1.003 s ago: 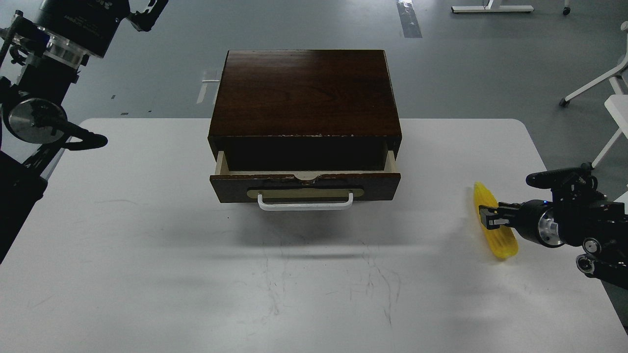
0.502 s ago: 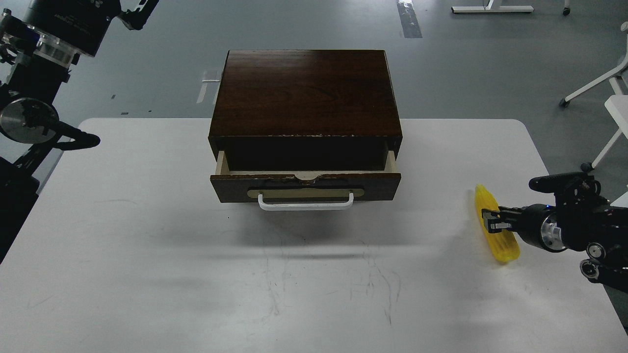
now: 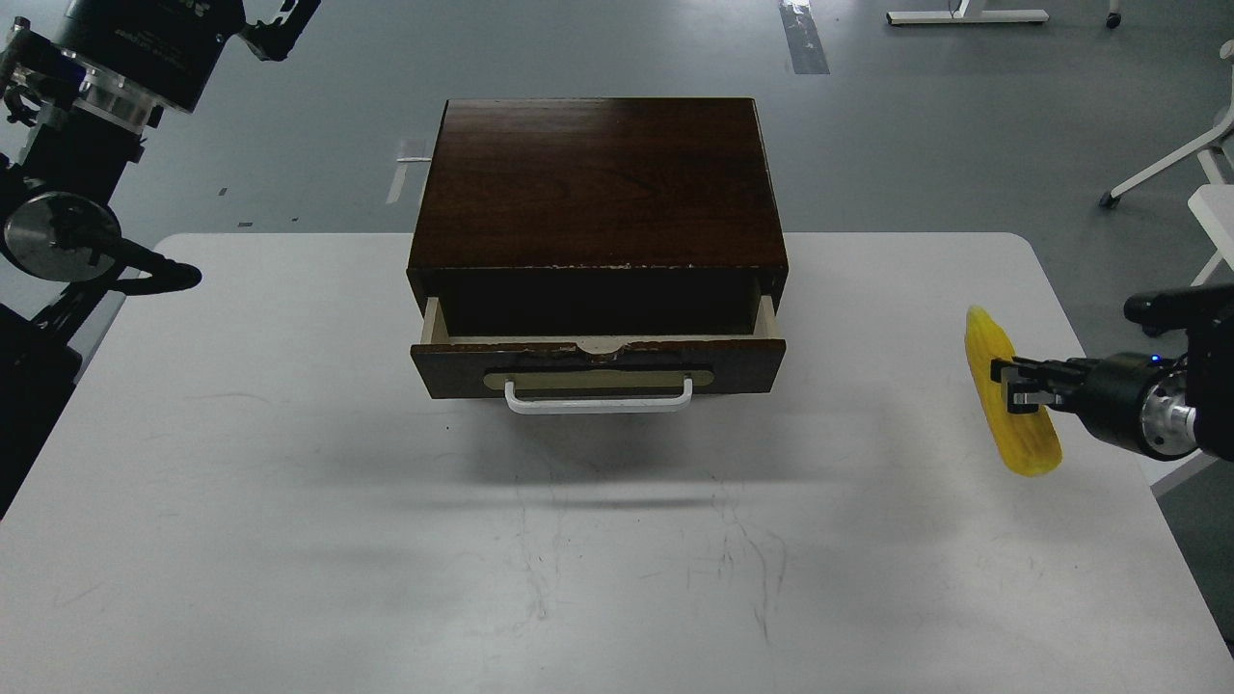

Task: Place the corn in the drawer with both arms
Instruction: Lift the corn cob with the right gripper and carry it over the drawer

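Observation:
The yellow corn (image 3: pixel 1010 397) hangs above the table at the far right, held about its middle by my right gripper (image 3: pixel 1018 390), which is shut on it. The dark brown drawer (image 3: pixel 598 364) of the cabinet (image 3: pixel 598 183) stands pulled out a little way, with its white bar handle (image 3: pixel 598 397) facing me and its pale inner sides showing. Its inside is dark, so I cannot see into it. My left gripper (image 3: pixel 281 23) is raised at the top left, far from the drawer.
The cabinet sits at the back middle of the white table (image 3: pixel 289 501). White chair legs (image 3: pixel 1166 164) stand on the floor beyond the table's right edge. The left arm's elbow (image 3: pixel 58 236) hangs over the table's left edge.
My right gripper has lifted the corn off the table, straight up. The left arm has barely shifted. The drawer has not moved.

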